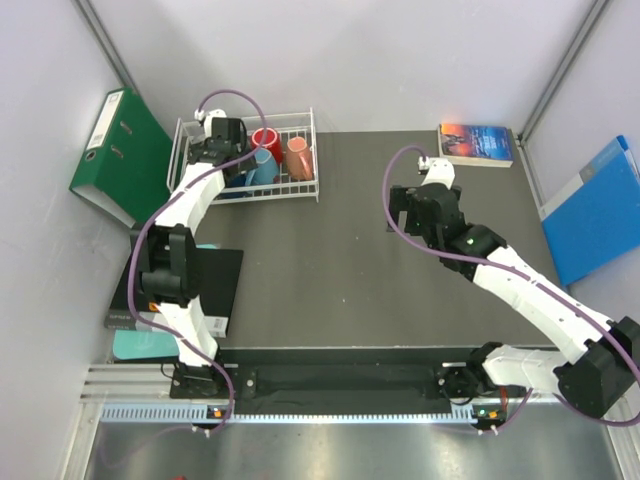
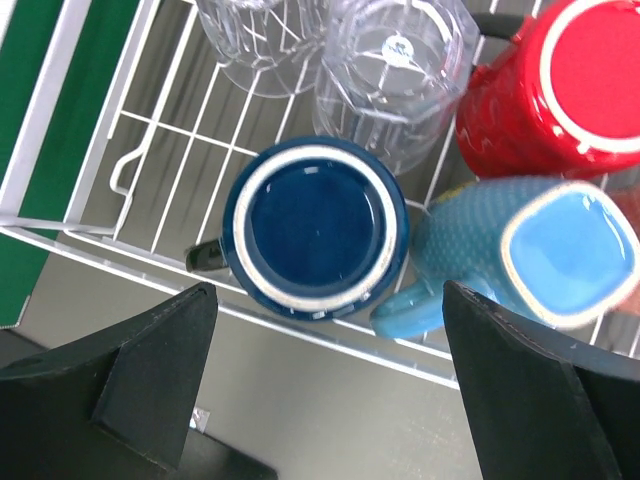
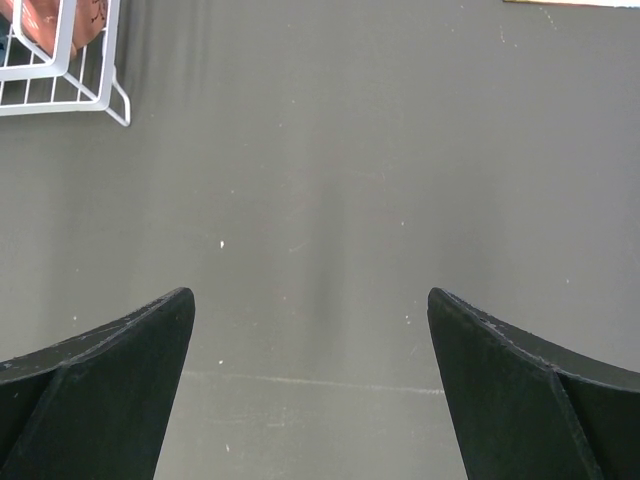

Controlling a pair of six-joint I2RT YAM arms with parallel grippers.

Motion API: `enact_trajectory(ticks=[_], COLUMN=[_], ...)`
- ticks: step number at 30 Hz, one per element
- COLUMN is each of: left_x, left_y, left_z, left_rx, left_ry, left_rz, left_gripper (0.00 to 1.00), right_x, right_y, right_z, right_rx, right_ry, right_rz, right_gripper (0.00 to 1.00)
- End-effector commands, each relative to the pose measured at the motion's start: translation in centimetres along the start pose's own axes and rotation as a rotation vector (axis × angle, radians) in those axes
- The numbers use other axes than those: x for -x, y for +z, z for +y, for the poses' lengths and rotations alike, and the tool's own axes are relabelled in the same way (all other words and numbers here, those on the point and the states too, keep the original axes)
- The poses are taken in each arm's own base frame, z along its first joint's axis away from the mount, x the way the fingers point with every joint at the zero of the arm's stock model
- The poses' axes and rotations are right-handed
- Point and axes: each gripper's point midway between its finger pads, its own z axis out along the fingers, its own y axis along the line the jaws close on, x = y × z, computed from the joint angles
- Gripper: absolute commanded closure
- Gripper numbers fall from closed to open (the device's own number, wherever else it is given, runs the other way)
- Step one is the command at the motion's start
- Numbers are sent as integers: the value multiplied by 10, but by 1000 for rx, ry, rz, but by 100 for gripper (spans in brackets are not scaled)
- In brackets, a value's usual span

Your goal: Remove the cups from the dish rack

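The white wire dish rack [image 1: 310, 150] stands at the table's far left. In it are a dark blue mug [image 2: 315, 225], a light blue mug [image 2: 540, 250], a red mug [image 2: 560, 90] and two clear glass tumblers [image 2: 395, 75], [image 2: 255, 40]. An orange mug [image 1: 298, 158] lies at the rack's right end. My left gripper [image 2: 328, 288] hangs open above the rack's near rail, just in front of the dark blue mug, holding nothing. My right gripper [image 3: 310, 300] is open over bare table, well right of the rack [image 3: 60, 85].
A green binder [image 1: 120, 155] leans against the left wall beside the rack. A black pad [image 1: 215, 290] lies at the near left by my left arm. A book [image 1: 477, 143] lies at the far right, and a blue folder [image 1: 600, 210] leans on the right wall.
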Motion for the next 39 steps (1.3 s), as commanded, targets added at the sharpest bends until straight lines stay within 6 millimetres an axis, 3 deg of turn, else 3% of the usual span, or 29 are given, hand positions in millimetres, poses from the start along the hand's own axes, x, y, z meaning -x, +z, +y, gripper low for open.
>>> enact_trajectory(ticks=[1, 15, 22, 39], left_x=[8, -2, -21, -60], left_y=[17, 48, 66, 89], left_z=[11, 15, 13, 23], left_rx=[64, 108, 119, 188], left_ry=[-40, -66, -86, -20], left_rz=[-1, 43, 98, 207], left_gripper=[1, 1, 1, 1], right_x=[13, 10, 5, -4], right_y=[1, 5, 8, 12], right_z=[3, 5, 2, -3], right_rx=[9, 7, -11, -39], right_ry=[11, -3, -12, -24], right_rz=[-30, -15, -6, 15], right_gripper=[0, 0, 0, 0])
